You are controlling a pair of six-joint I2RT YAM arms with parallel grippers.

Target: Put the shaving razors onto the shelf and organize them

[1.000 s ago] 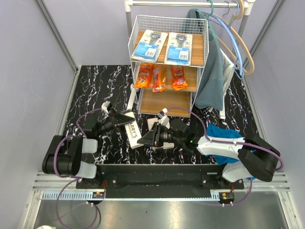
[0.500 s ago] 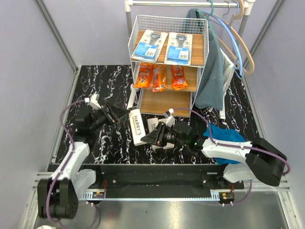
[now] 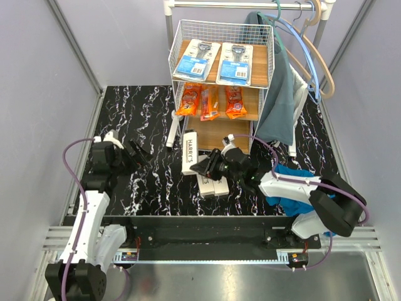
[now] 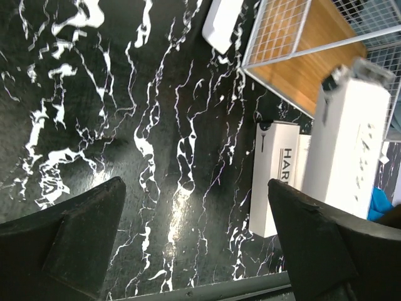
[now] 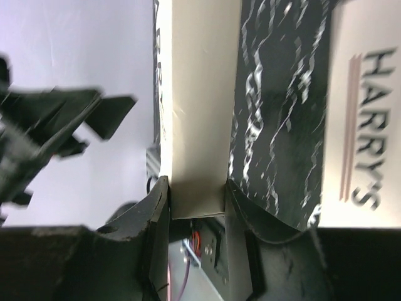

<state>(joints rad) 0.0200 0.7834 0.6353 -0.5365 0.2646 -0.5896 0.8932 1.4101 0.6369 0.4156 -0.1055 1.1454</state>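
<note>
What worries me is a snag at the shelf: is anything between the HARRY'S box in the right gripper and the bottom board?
Nothing visible does. The held HARRY'S box, in the right gripper, hangs just before the shelf's bottom board, which looks bare, with the front open toward it.

"HARRY'S" in dark capitals runs along the raised box point(image 3: 190, 149) near the shelf point(image 3: 219, 31); the same brand shows on a flat box point(image 5: 363, 94) on the table point(image 3: 144, 110), cut to "HAR" in the left wrist view. Card point(image 3: 195, 58) print too small to read
</note>
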